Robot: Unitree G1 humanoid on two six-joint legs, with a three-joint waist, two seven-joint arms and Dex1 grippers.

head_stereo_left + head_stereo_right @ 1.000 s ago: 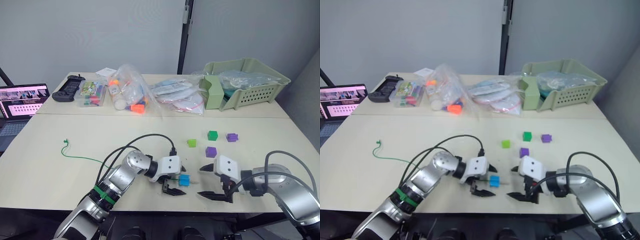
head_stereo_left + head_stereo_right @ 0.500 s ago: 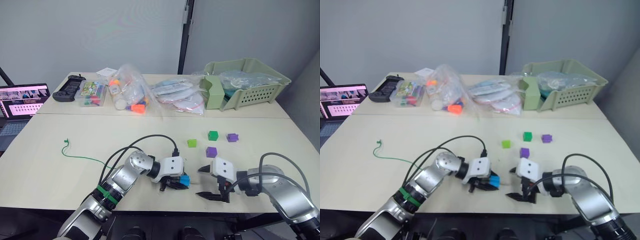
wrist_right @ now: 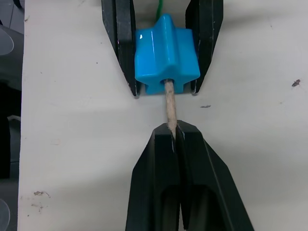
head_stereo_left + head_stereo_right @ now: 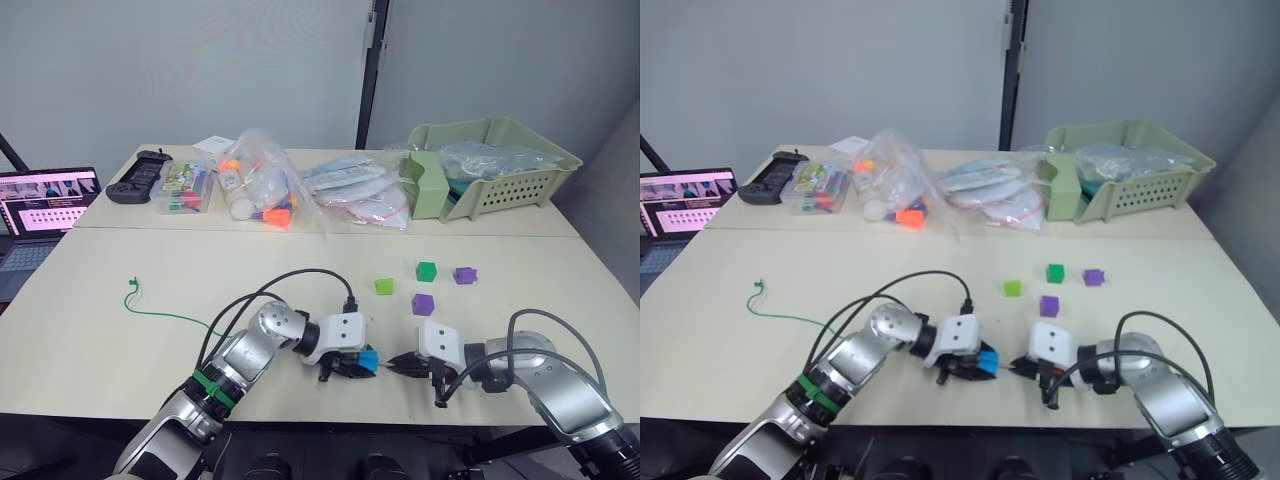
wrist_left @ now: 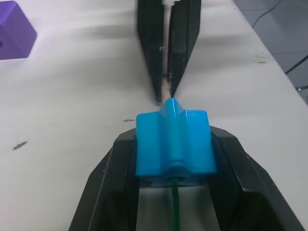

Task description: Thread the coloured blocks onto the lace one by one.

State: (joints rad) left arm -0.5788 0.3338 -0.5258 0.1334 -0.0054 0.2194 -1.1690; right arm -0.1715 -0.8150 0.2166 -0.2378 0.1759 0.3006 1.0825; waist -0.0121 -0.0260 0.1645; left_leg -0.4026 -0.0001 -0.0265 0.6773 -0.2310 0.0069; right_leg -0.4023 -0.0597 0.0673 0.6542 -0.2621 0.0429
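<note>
- While the left gripper (image 5: pixel 174 159) clamps the blue block (image 3: pixel 166 47) near the table's (image 4: pixel 120 250) front edge, the lace (image 4: pixel 170 316) trails out behind it.
- Right gripper (image 3: pixel 172 137), facing it, pinches the lace's pale tip (image 3: pixel 169 106) poking from the block.

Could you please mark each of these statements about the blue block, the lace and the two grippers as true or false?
1. The left gripper holds the blue block between its fingers. True.
2. The pale tip of the lace sticks out of the blue block. True.
3. The right gripper is wide open, away from the lace. False: it is shut on the pale tip.
4. The purple block is already on the lace. False: it lies loose on the table.
5. The green cord trails to the robot's left across the table. True.
</note>
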